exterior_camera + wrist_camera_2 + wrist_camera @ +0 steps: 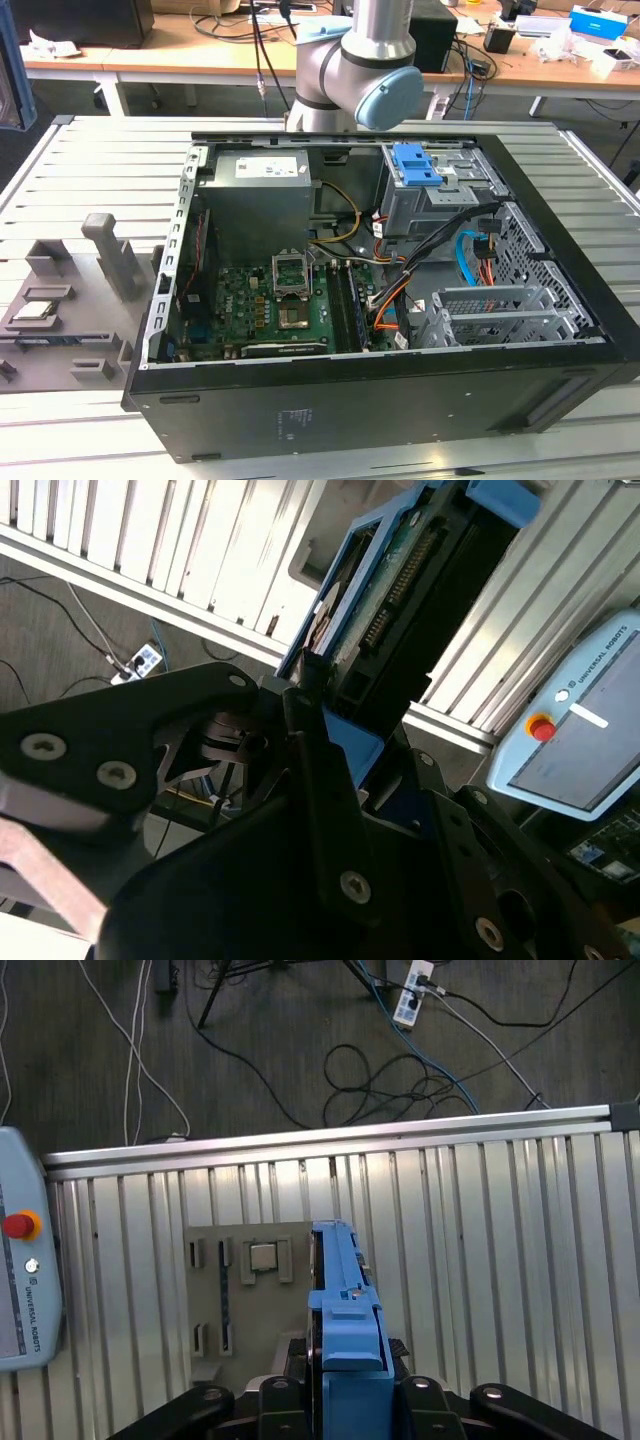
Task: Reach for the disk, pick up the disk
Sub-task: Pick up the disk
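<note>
In both wrist views the disk (345, 1300) sits edge-on between my black fingers, off the surface and over the slatted metal table (500, 1260). Its bright blue side rail faces the first wrist view. The second wrist view shows the disk (400, 610) from its connector edge, with the green board and pin row visible. My gripper (345, 1400) is shut on the disk, one finger (310, 720) pressed against each side; in the second wrist view the gripper (360, 745) clamps its lower end. The exterior view shows my arm (360, 70) behind the open computer case (380, 280).
A grey fixture plate (240, 1300) holding a small square chip (263, 1256) lies on the table under the disk. A teach pendant (20, 1280) rests at the table's side. Cables and a power strip (412, 995) lie on the floor beyond the table edge. A blue latch piece (415, 165) sits inside the case.
</note>
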